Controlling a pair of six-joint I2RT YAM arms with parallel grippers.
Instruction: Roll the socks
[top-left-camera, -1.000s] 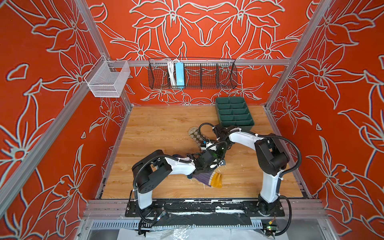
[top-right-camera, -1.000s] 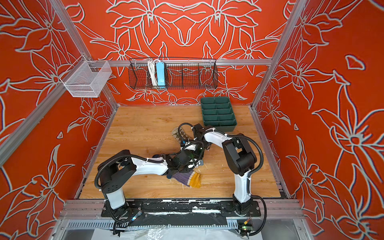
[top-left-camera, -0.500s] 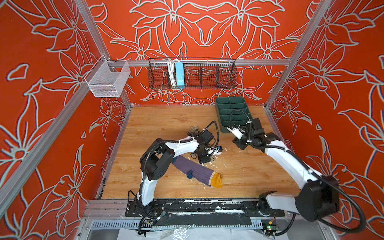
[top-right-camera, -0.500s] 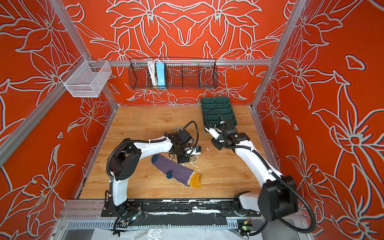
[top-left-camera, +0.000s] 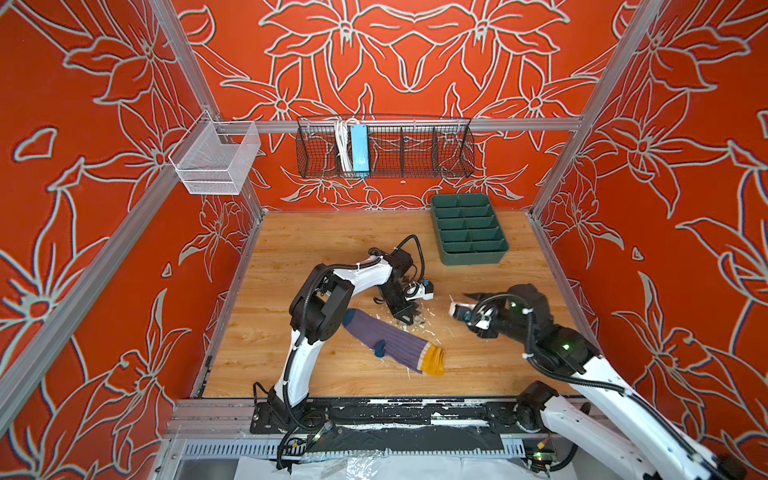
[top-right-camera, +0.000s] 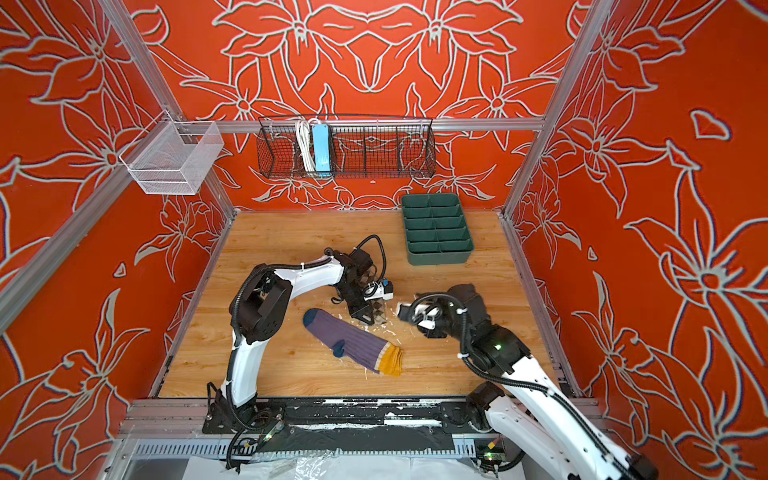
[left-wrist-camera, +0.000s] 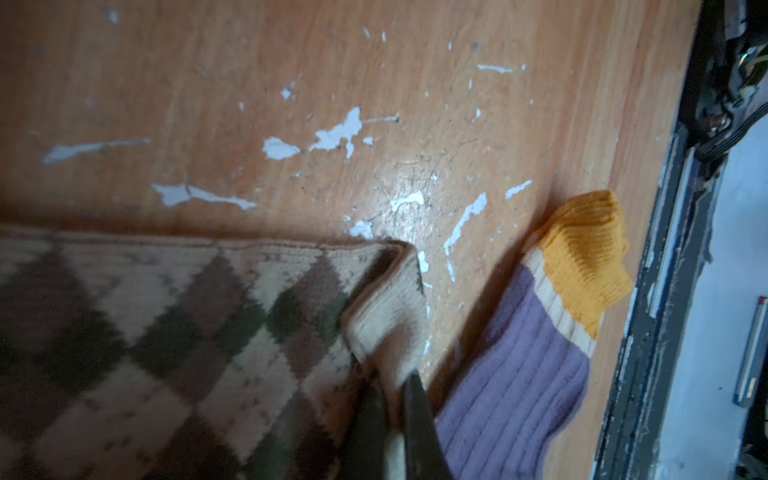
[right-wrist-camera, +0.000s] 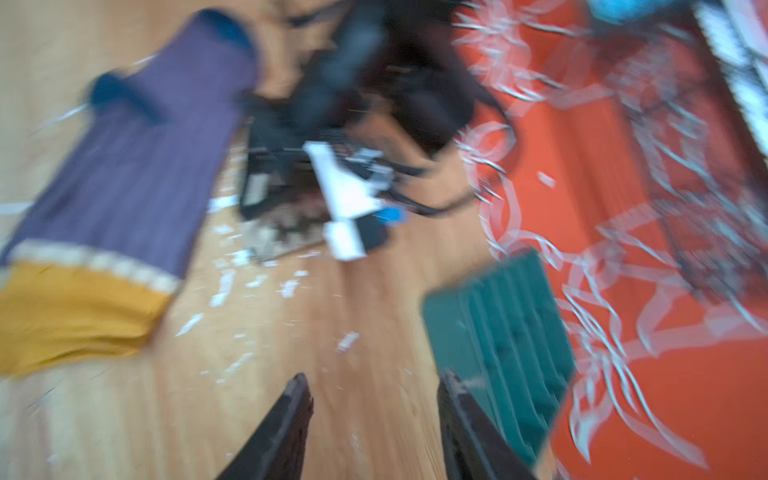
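Two socks on honey-brown wood, walled in orange-red
The beige sock (left-wrist-camera: 166, 332) at the left claw (left-wrist-camera: 392, 388) carries an argyle of brown and olive diamonds; just beside that claw the ribbed purple sock (left-wrist-camera: 519, 374) has a cream band and a mustard-yellow cuff, with navy toe and heel in both top views. The wood-grain table (top-left-camera: 332, 245) is flecked with white chips. Beyond the dark-fingered right claw (right-wrist-camera: 374, 376) sits a dark green tray (right-wrist-camera: 498, 316); the walls (top-left-camera: 415, 62) show grey-white flower outlines on orange-red
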